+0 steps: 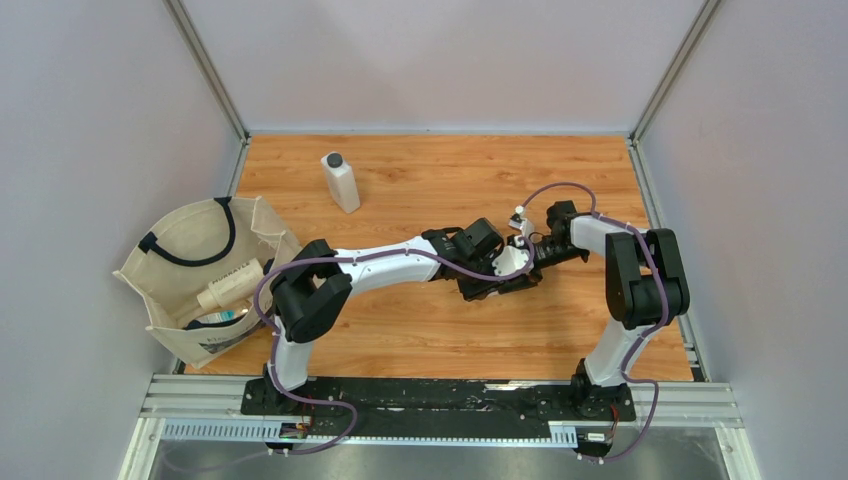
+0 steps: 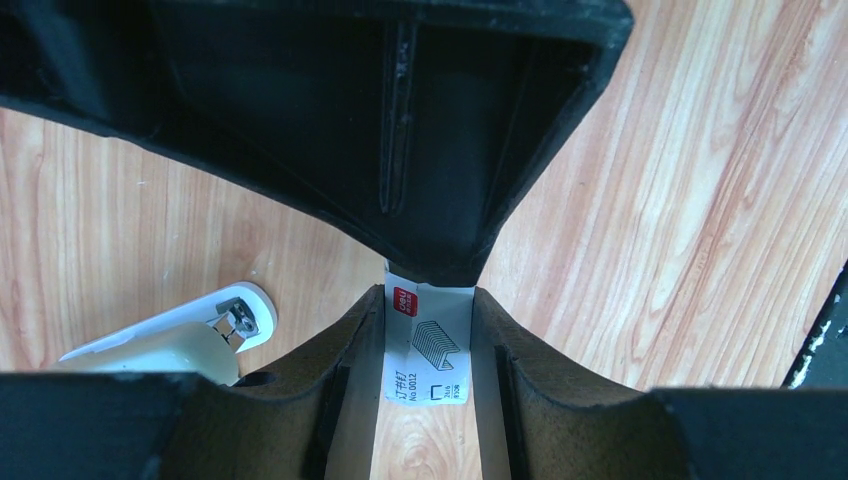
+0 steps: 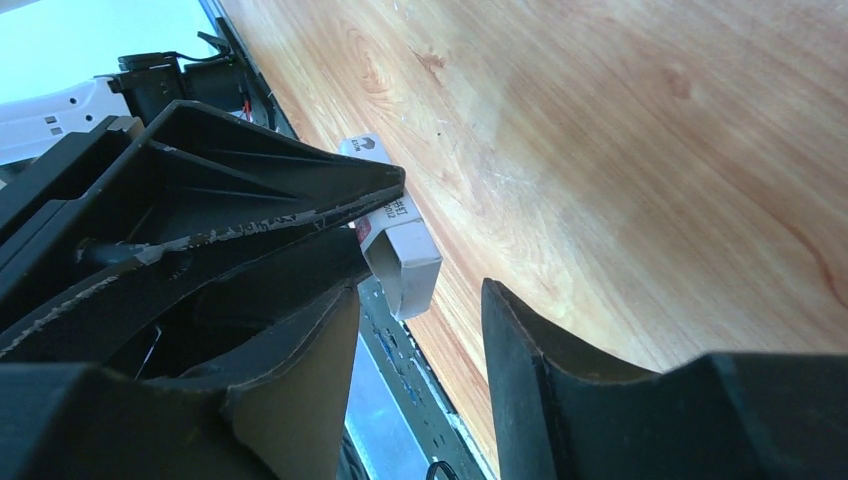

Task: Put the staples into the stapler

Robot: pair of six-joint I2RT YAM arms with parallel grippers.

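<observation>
The left gripper (image 2: 428, 300) is clenched on the box of staples (image 2: 428, 345), just right of centre in the overhead view. The right gripper (image 3: 418, 290) has its jaws spread, with the box's open end poking between them, untouched as far as I can tell. That open end worries me: tip it and staples could slide out, and a hard squeeze could crush the card or twist it free. The fingers are crowded and may knock. The stapler (image 2: 170, 340) lies nearby, lower left in the left wrist view. The table (image 1: 420, 340) shows open wood around them, and the bottle (image 1: 340, 182) and bag (image 1: 190, 260) sit well apart, upper left and left.
</observation>
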